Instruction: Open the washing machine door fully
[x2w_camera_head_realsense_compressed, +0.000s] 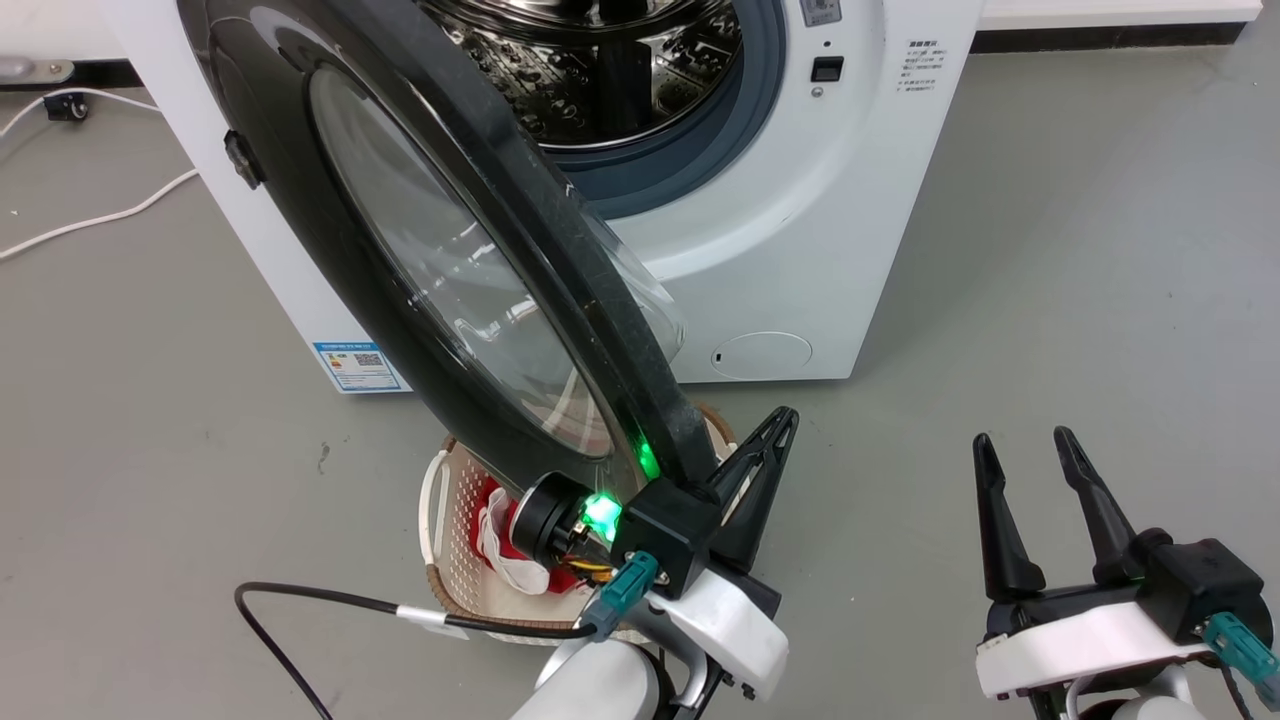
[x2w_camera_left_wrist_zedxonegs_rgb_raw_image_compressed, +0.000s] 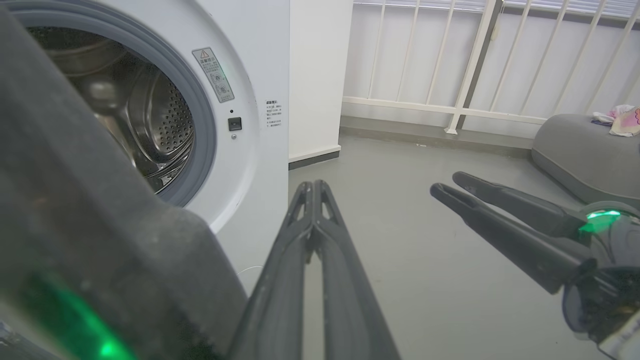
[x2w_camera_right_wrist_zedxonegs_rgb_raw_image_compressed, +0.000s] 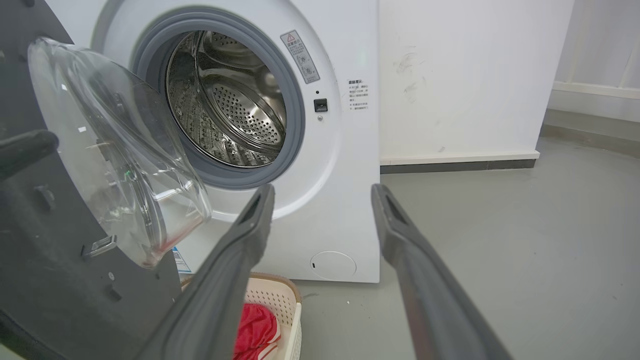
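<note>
Door: the washing machine door is swung out, at 10 o'clock in your head view.
Left pincer: your left gripper, fingers pressed together on nothing, just beside the door's lower rim.
Right pincer: your right gripper, spread wide, at 4 o'clock.

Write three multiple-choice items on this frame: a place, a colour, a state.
1. The cream perforated plastic laundry basket sits: A) on the floor below the glossy black round washing machine door; B) on a shelf; C) on a table.
2. The bunched cloth in the basket is: A) blue; B) red; C) yellow.
3. The right tool is: A) shut on the door; B) shut on cloth; C) open, empty.
Key: 1A, the head view shows it beneath the door's lower edge; 2B, red folds show inside; 3C, its fingers stand apart around nothing.
</note>
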